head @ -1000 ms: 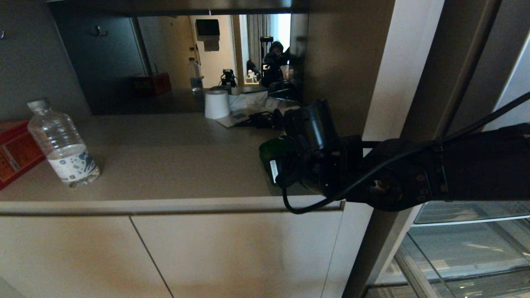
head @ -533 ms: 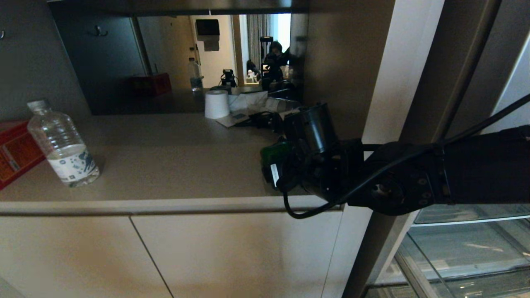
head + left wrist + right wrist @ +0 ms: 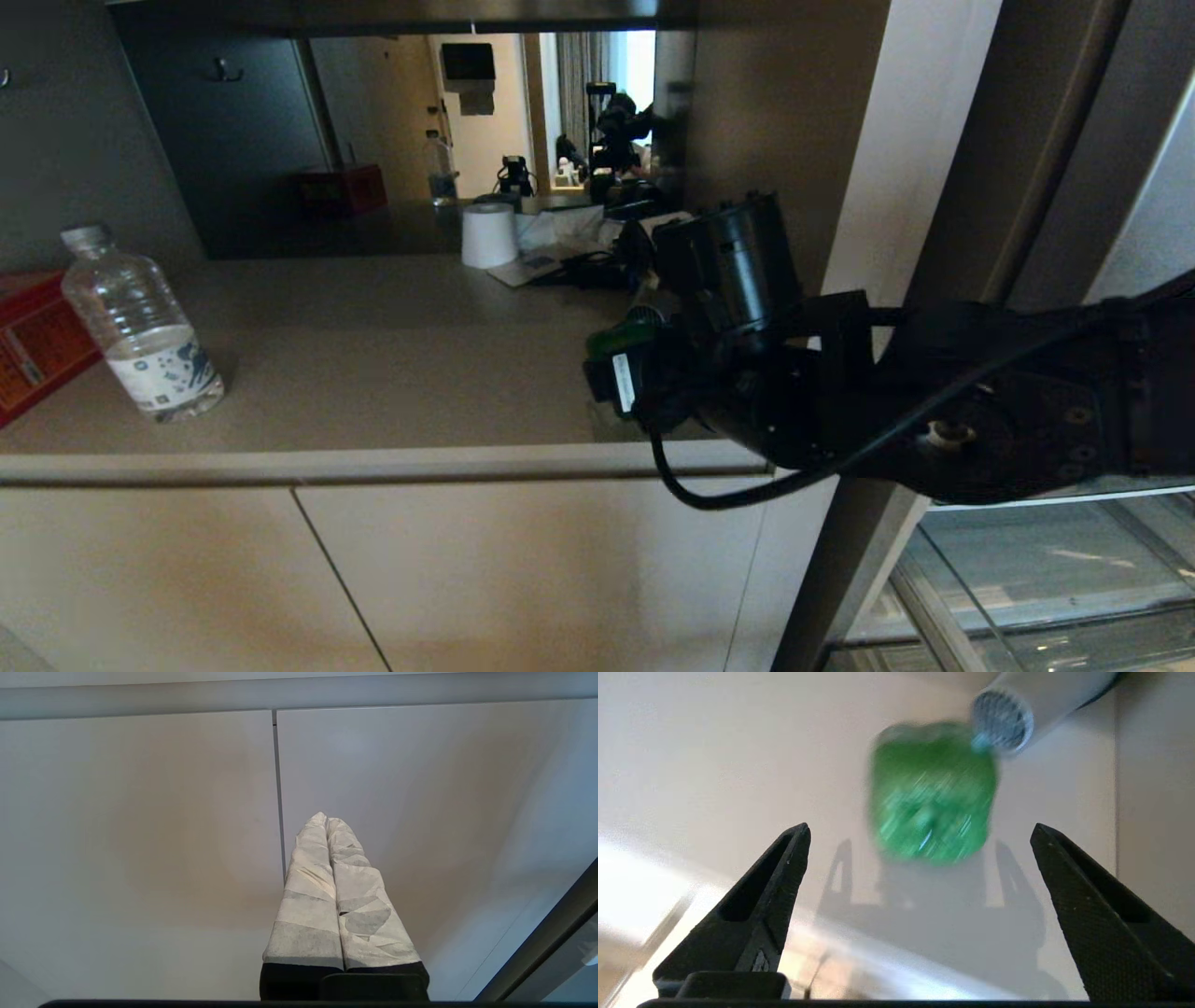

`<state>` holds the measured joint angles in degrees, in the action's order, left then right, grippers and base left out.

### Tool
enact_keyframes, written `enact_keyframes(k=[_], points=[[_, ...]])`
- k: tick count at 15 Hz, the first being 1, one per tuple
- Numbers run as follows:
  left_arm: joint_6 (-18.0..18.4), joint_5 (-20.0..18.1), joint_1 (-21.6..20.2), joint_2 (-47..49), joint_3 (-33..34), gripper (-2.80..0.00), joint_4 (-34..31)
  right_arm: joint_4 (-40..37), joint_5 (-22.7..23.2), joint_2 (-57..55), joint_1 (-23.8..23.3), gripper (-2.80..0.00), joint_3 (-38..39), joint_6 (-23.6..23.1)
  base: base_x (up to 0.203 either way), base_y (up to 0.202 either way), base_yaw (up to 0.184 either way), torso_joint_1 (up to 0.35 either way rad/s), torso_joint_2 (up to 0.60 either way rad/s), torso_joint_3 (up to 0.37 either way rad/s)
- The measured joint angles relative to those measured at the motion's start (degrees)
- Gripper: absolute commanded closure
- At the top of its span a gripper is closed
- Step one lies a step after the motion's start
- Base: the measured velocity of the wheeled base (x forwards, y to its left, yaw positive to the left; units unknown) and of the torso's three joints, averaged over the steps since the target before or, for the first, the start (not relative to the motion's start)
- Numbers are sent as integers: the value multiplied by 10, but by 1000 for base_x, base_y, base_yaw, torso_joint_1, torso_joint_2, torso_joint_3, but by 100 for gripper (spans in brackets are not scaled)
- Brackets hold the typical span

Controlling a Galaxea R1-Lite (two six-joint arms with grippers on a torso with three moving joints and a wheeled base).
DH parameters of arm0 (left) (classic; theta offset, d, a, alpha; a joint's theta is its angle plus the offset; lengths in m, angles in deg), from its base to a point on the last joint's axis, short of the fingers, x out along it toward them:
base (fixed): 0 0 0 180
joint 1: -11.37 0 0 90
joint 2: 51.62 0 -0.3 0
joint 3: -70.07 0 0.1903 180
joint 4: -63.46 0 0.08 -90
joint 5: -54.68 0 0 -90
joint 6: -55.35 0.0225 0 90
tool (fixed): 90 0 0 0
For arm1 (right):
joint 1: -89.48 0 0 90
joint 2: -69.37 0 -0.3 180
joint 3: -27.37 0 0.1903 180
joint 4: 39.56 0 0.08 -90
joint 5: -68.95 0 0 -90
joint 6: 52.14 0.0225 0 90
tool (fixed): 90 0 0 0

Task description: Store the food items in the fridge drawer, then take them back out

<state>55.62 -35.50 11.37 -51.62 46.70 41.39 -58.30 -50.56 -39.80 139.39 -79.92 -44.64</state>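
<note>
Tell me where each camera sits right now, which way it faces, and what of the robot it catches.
Head view: high on the robot, looking down at the countertop and fridge drawer; the right arm reaches in from the right.
Left wrist view: behind the shut left gripper, facing the beige cabinet doors.
Right wrist view: behind the open right gripper, looking at the green bell pepper lying free on the countertop.
Shared: head and right wrist views both show the pepper; head and left wrist views both show the cabinet doors.

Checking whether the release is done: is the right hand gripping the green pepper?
No. In the right wrist view the right hand is wide open, and the green pepper lies on the counter beyond its fingertips, untouched.
</note>
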Motion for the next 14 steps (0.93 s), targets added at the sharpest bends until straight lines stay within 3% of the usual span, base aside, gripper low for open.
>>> enact_keyframes(k=[1, 2, 5, 9, 14], points=[[0, 0, 0, 0, 0, 0, 0, 0, 0, 21, 13, -280, 26, 0, 0, 0, 0, 0, 0, 0], [0, 0, 0, 0, 0, 0, 0, 0, 0, 44, 27, 0, 58, 0, 0, 0, 0, 0, 0, 0], [0, 0, 0, 0, 0, 0, 0, 2, -3, 134, 69, 0, 177, 2, 0, 0, 0, 0, 0, 0], [0, 0, 0, 0, 0, 0, 0, 3, -3, 280, 88, 0, 341, 6, 0, 0, 0, 0, 0, 0], [0, 0, 0, 0, 0, 0, 0, 2, 2, 442, 45, 0, 498, 51, 0, 0, 0, 0, 0, 0]])
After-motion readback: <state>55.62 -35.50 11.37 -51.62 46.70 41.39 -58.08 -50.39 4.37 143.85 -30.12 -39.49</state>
